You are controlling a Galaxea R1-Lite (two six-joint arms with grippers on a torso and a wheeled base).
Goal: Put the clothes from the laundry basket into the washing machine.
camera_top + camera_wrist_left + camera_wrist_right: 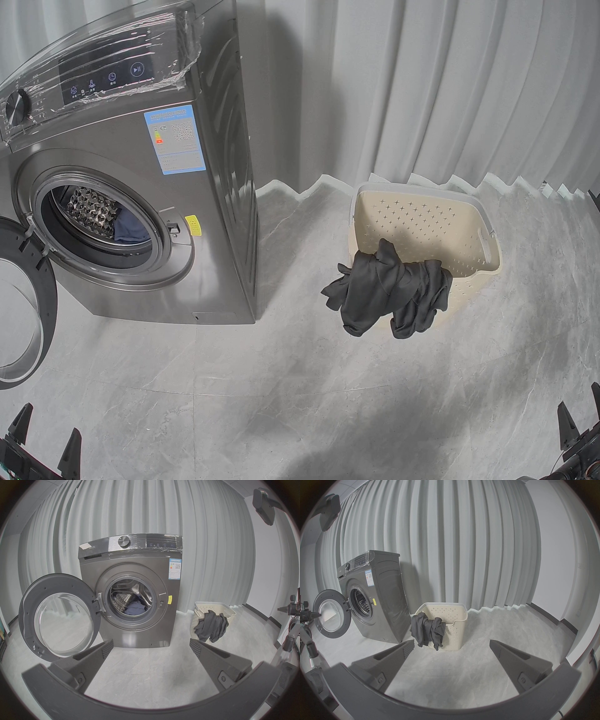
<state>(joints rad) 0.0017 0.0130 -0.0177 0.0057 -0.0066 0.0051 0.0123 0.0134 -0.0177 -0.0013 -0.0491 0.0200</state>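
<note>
Garment (387,287), likely limp and light, draped over laundry basket (431,219) rim at 7 o'clock: pinch bunched crest; left pincer (150,642) and right pincer (451,642) released.

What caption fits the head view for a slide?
Dark garment draped over the rim of the cream laundry basket, beside the open washing machine.

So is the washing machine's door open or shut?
Open. The round door is swung out beside the washing machine, and you can see into the drum, where a blue cloth lies.
</note>
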